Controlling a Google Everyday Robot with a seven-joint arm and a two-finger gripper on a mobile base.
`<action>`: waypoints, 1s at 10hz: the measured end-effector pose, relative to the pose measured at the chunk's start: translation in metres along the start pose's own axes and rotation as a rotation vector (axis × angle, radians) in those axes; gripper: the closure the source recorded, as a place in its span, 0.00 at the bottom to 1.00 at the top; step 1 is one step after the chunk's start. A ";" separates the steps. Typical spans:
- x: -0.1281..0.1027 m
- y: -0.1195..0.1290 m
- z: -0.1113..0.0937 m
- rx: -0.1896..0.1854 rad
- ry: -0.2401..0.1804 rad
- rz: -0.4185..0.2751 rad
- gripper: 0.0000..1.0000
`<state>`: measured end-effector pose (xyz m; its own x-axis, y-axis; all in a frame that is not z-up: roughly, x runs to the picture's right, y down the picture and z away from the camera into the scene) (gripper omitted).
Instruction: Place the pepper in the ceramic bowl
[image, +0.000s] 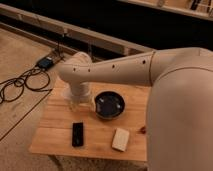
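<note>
Dark bowl (110, 116), upright mid-table — red pepper (143, 129) (small) right, jaws left

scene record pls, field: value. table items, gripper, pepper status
table: wooden
ceramic bowl: mid-table, no pepper inside
pepper: on table near right edge, next to the arm, partly hidden
cream block: front, right of bowl's centre
black flat object: front left
gripper: well above table's back left, left of bowl
task: not yet done
</note>
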<state>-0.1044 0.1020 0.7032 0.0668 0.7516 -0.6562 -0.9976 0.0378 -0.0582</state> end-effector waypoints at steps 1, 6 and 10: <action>0.000 0.000 0.000 0.000 0.000 0.000 0.35; 0.000 0.000 0.000 0.000 0.000 0.000 0.35; -0.016 -0.041 0.004 0.057 -0.020 0.049 0.35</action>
<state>-0.0644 0.0910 0.7191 0.0184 0.7664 -0.6422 -0.9992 0.0377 0.0164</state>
